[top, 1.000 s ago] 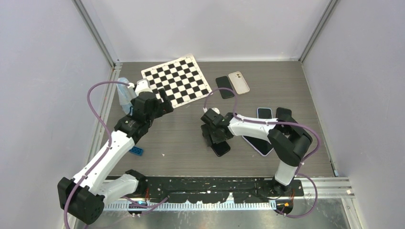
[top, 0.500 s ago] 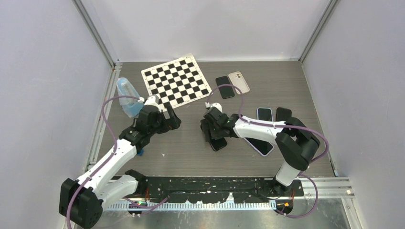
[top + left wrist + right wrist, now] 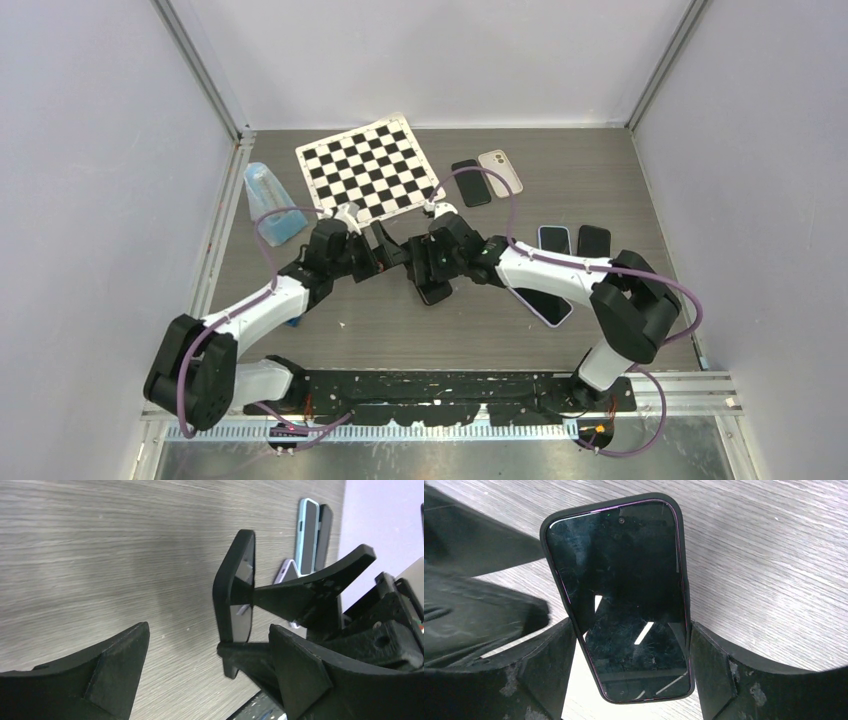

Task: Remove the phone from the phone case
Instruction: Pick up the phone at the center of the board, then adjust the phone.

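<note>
Black case (image 3: pixel 224 595) wraps the phone (image 3: pixel 624 590). Your right gripper (image 3: pixel 631 652) pinches the pair across the long edges near the lower end. The screen faces that wrist camera, and the phone looks lifted off the table (image 3: pixel 560 180) near its middle. Your left gripper (image 3: pixel 209 630) is spread wide and holds nothing, just beside the phone's free end.

Expect the phone to be stiff, smooth and weighty for its size, with glass that would not survive a drop. The case should be light and should flex at its lip and corners. The glossy screen offers little purchase, so hook a left finger on a free top corner of the case and peel there. Your right pinch probably clamps the case onto the phone lower down.
</note>
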Controlling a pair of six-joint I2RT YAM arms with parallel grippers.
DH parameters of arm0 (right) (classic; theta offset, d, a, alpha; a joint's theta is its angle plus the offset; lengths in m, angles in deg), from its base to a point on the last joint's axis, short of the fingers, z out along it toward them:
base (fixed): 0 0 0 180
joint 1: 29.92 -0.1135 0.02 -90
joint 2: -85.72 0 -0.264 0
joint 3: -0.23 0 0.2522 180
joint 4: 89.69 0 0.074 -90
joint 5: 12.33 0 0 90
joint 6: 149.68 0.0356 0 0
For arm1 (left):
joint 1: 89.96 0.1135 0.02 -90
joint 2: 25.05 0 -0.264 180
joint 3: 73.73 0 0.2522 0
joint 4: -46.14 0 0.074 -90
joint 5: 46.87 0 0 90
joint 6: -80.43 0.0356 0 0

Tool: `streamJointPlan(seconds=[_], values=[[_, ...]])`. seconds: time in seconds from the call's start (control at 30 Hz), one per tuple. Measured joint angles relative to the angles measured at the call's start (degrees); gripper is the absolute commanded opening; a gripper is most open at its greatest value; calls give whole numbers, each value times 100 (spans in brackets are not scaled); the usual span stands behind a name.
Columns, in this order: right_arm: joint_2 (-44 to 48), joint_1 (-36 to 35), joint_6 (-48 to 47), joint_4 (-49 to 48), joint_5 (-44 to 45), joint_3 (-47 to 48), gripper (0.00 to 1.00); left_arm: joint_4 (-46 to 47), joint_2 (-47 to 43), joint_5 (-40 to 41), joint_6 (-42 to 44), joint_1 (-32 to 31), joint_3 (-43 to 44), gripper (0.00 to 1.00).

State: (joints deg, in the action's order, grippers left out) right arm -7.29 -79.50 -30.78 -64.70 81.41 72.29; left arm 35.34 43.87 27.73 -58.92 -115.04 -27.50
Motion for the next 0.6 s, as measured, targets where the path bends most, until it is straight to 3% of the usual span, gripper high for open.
streamJointPlan(seconds=[0.13,0.43,0.57,0.6], values=[[109,11,20,-85,-201,0,56,509,310,-269,-267,4,-4,62],[256,101,146,-339,-758,2,56,1156,636,-623,-629,4,-4,39],[256,160,173,-396,-942,2,58,1357,739,-774,-752,4,-2,11],[256,179,188,-387,-984,2,66,1419,767,-828,-782,4,7,5]])
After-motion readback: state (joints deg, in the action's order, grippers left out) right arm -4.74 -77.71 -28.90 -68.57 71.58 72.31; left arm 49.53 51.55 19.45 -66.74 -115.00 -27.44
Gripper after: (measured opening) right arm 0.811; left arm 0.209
